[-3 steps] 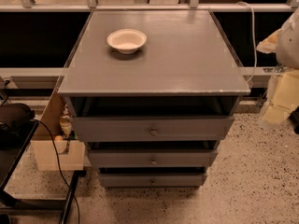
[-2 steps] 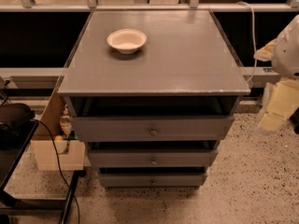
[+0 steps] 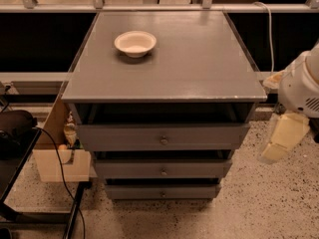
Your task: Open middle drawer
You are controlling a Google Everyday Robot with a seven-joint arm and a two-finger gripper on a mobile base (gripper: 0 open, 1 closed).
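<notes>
Gripper [image 3: 282, 139] hangs right of the cabinet [image 3: 199, 59]; spread open. Risk: approach lands on the top drawer [image 3: 124, 137], not the look-alike middle drawer [image 3: 129, 169].

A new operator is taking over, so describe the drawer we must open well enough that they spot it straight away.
Find the grey cabinet with a white bowl on top; the gripper hangs apart at the picture's right. Three knobbed drawers stack down its front. The middle drawer is the second: below the widest-looking top drawer, above the narrowest bottom drawer.
</notes>
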